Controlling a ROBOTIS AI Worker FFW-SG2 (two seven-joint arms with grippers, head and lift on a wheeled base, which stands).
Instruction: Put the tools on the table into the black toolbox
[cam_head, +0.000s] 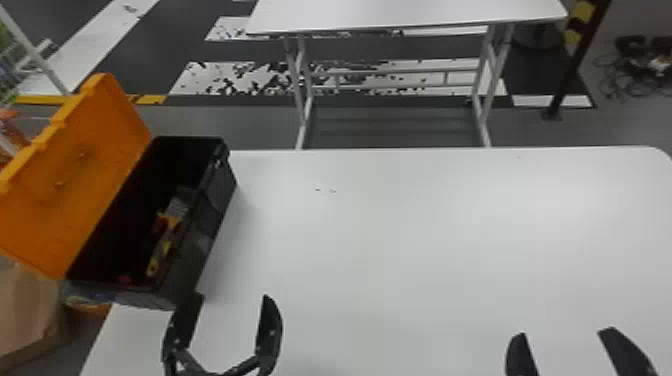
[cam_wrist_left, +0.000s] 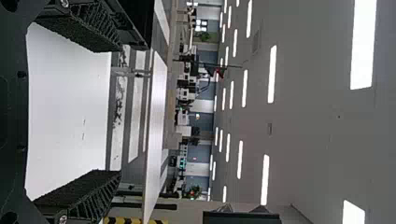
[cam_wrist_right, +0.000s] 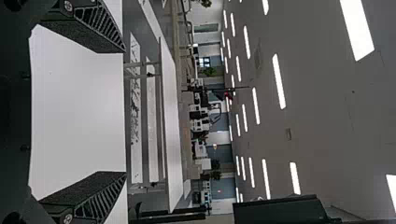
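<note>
Well, starting at the far left of the head view, a brown box or bag (cam_head: 25, 315) sits low beside the table, below the raised orange lid (cam_head: 85, 175). The lid stands open along the left side of the black toolbox (cam_head: 202, 250), tilted outward to the left. The toolbox rests on the left part of the white table (cam_head: 400, 240), its long side running away from the robot at a slant. Inside it, toward the right wall, lie the tools (cam_head: 161, 252): a greyish piece farther back, orange and yellow parts nearer, and a bit of red by the near end; their exact kinds are too blurred to tell.

Just by the toolbox's near right corner is the left gripper (cam_head: 232, 297), its jaws standing wide apart with tabletop visible between them; the left wrist view shows the same spread. A little right of the toolbox's far end, two tiny dark marks (cam_head: 325, 190) dot the tabletop. Beyond the table's far edge stands another white table (cam_head: 410, 12) on a pale metal frame.

Over the near right part of the table is the right gripper (cam_head: 565, 331), also open, the white surface showing between its two black fingers. Farther back on the right, a dark post (cam_head: 575, 75) rises from the floor, and dark cables (cam_head: 637, 82) lie beyond it.
</note>
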